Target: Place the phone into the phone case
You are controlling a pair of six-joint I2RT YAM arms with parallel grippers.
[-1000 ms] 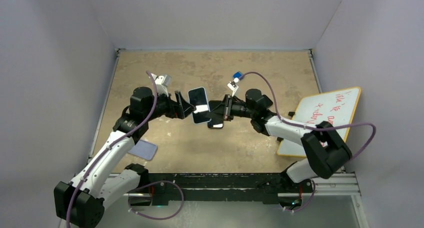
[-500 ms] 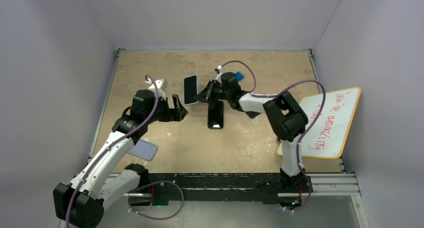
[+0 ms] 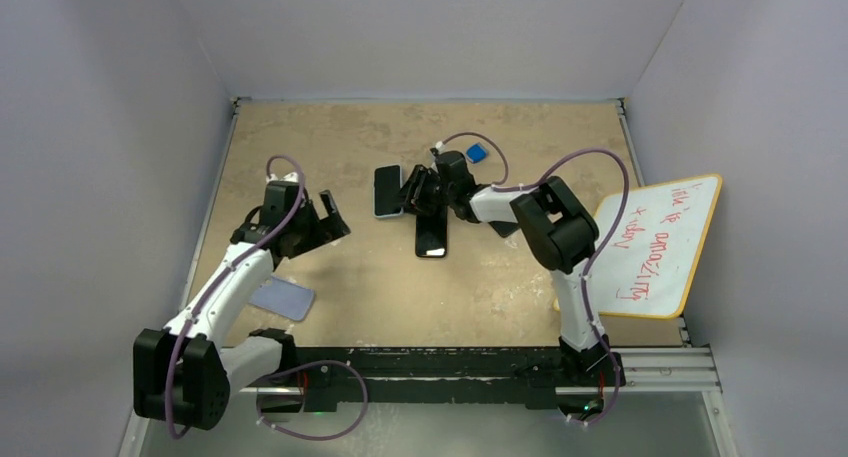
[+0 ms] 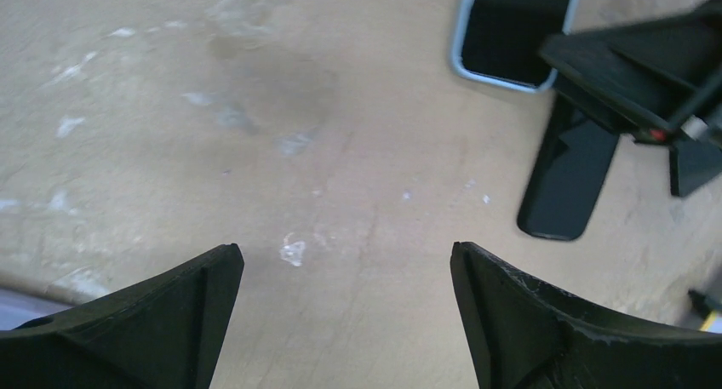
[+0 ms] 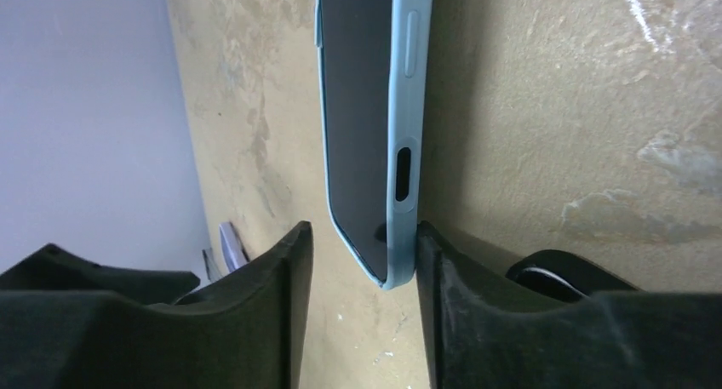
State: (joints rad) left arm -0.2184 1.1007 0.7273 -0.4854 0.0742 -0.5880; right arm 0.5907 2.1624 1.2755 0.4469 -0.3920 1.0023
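The phone, dark screen up inside a light blue case (image 3: 388,190), leans on the tan table with its right edge still raised. In the right wrist view the cased phone (image 5: 375,134) has its end between my right gripper's (image 5: 362,229) fingers. One finger touches the case's edge and the other stands apart, so the gripper is open. In the top view my right gripper (image 3: 412,190) is just right of the phone. My left gripper (image 3: 328,220) is open and empty, left of the phone, over bare table (image 4: 345,251). The cased phone's corner also shows in the left wrist view (image 4: 515,31).
A black phone-shaped slab (image 3: 431,235) lies just below the right gripper and also shows in the left wrist view (image 4: 569,180). A lavender case (image 3: 283,299) lies by the left arm. A small blue object (image 3: 477,153) is behind. A whiteboard (image 3: 650,242) lies at the right edge.
The right gripper brought the cased phone down to the left, lowered it to the table and opened. The left gripper drew back to the left.
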